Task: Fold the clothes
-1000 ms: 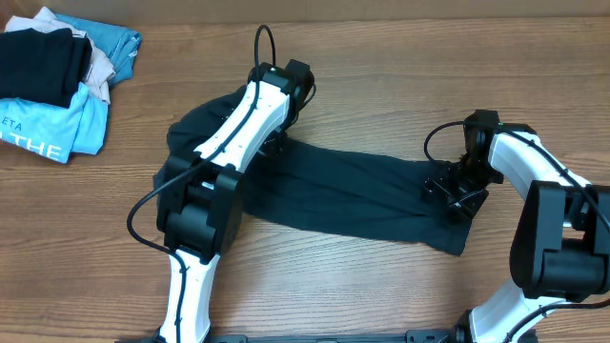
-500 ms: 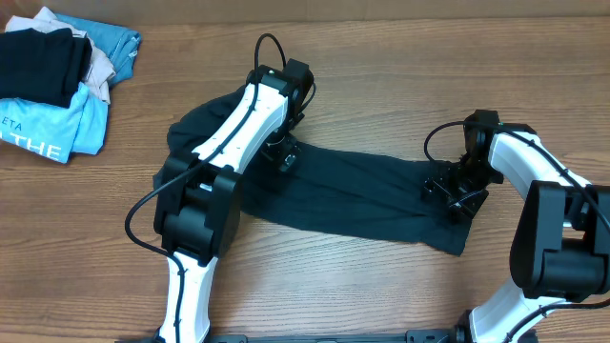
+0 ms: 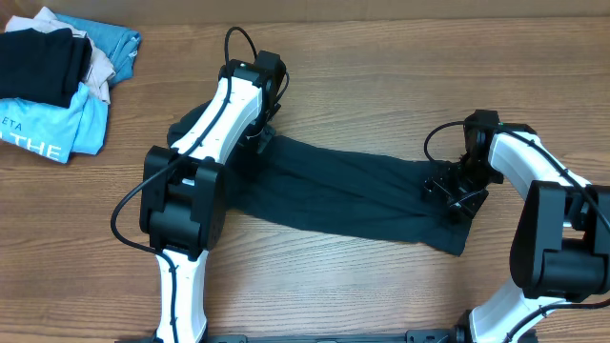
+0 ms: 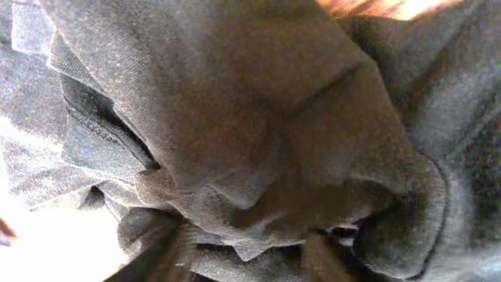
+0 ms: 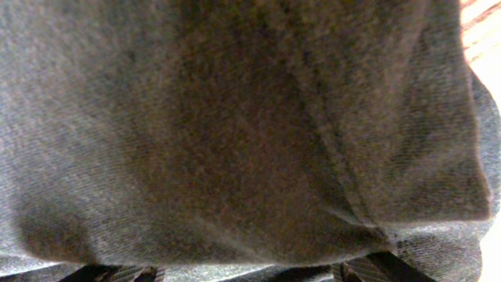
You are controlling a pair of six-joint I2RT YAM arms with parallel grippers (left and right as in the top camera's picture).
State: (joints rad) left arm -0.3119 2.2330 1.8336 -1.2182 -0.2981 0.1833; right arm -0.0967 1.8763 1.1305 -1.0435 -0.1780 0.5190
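The navy-teal garment (image 3: 353, 191) lies stretched across the wooden worktop (image 3: 381, 76) (wrinkled, bunched at its left end). The left end effector (image 3: 259, 141) is closing on its fabric; the right end effector (image 3: 457, 197) is part open at the garment's right end.

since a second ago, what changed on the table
The left gripper moved left and slightly away from the robot along the upper edge of the clothes, its arm swinging with it. Its wrist view shows bunched fabric, but a grip cannot be confirmed. Unchanged: the right gripper at the garment's right end, how the clothes lie overall, and the pile of other garments at the far left.
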